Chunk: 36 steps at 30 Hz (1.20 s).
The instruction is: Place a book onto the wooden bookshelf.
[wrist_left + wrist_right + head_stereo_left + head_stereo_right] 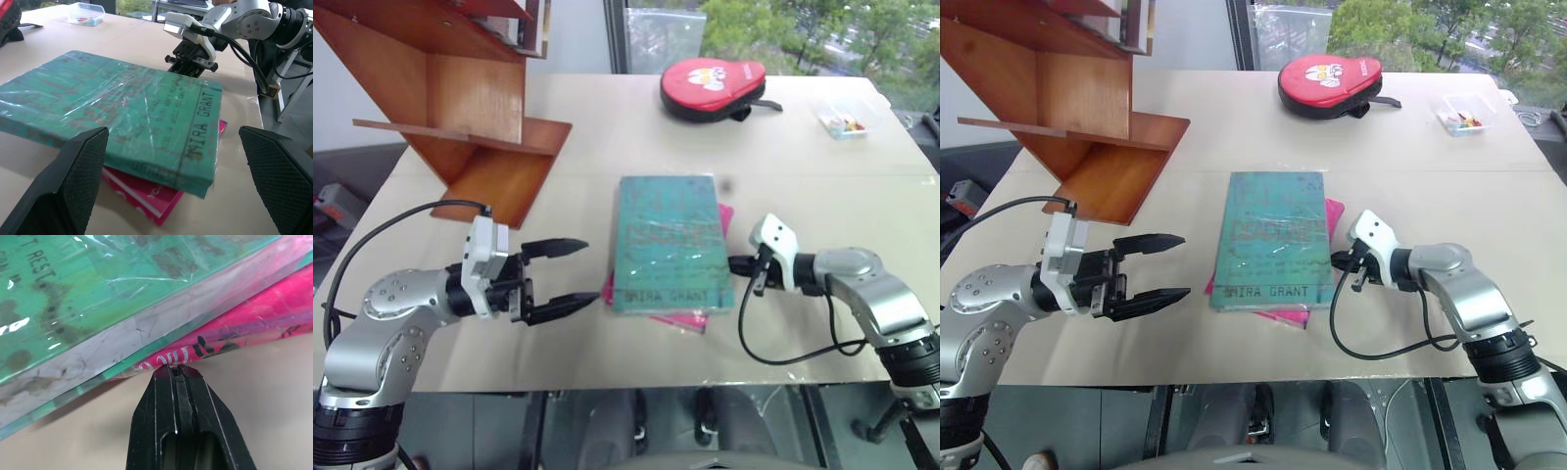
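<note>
With the right hand [1344, 266] shut at the pink book [1285, 315], it should push the book [1273, 240] toward the wide-open, empty left hand [1167, 266].

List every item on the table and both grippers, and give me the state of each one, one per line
book: closed, flat on top of the pink book.
pink book: closed, flat on the table, under the book.
wooden bookshelf: standing on the table.
red paddle case: closed, lying flat.
clear plastic box: small items inside.
left gripper: open, holding nothing.
right gripper: shut, tips at the pink book's edge.
</note>
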Each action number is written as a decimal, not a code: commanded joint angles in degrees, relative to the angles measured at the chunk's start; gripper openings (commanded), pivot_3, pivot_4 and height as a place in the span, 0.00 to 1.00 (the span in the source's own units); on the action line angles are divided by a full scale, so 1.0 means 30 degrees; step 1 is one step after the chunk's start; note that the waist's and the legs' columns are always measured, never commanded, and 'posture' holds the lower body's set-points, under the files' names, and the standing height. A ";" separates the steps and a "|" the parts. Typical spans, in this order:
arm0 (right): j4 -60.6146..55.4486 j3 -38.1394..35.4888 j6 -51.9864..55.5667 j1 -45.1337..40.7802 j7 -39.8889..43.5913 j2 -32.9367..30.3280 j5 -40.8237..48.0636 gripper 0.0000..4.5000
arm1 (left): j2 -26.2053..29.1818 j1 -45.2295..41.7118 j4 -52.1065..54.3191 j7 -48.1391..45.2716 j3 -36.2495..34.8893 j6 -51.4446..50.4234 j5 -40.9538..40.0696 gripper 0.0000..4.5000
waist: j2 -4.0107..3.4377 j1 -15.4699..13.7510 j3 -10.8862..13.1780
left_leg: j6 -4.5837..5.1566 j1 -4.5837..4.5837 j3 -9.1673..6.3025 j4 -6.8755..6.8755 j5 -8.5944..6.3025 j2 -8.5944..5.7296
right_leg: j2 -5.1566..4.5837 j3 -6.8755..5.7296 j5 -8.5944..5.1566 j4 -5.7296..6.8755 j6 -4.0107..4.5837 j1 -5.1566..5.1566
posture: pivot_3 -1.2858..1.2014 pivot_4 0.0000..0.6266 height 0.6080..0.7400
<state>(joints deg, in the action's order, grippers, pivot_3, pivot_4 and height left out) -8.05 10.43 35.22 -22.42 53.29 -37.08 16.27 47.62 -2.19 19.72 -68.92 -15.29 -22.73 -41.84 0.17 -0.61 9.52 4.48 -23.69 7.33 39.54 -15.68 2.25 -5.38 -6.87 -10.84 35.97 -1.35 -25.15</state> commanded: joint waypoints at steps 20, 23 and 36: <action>-0.2238 0.0192 0.0539 -0.1924 -0.0657 -0.0240 0.0121 0.01 | 0.0921 0.0686 -0.1017 -0.1039 -0.2491 0.0572 -0.0006 1.00 | 0.0004 0.0273 -0.0002 | -0.0025 -0.0004 0.0008 0.0000 0.0014 0.0021 | 0.0023 0.0012 0.0021 0.0008 0.0038 -0.0016 | 0.52 0.24 1.00; -0.1918 0.0517 0.0292 -0.2304 -0.0464 0.0131 0.0080 0.01 | 0.0892 0.1094 -0.0856 -0.1004 -0.2850 0.0544 -0.0048 1.00 | 0.0004 0.0318 -0.0002 | -0.0025 -0.0010 0.0013 -0.0001 0.0014 0.0016 | 0.0014 0.0013 0.0021 0.0008 0.0038 -0.0021 | 0.52 0.24 1.00; -0.1733 0.0709 0.0195 -0.2979 -0.0573 0.1488 -0.0049 0.01 | 0.1134 0.1682 -0.2133 -0.1065 -0.3917 0.0534 -0.0047 1.00 | 0.0003 0.0409 -0.0003 | -0.0030 -0.0007 0.0013 -0.0001 0.0015 0.0022 | 0.0017 0.0012 0.0019 0.0015 0.0036 -0.0026 | 0.52 0.24 1.00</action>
<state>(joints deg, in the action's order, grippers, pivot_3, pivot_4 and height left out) -12.28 13.22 36.77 -30.45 51.81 -32.47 16.12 50.36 3.14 13.88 -72.48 -24.66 -21.01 -41.70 0.18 0.62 9.51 4.39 -23.71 7.37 39.54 -15.63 2.31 -5.34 -6.83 -10.77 36.02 -1.24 -25.23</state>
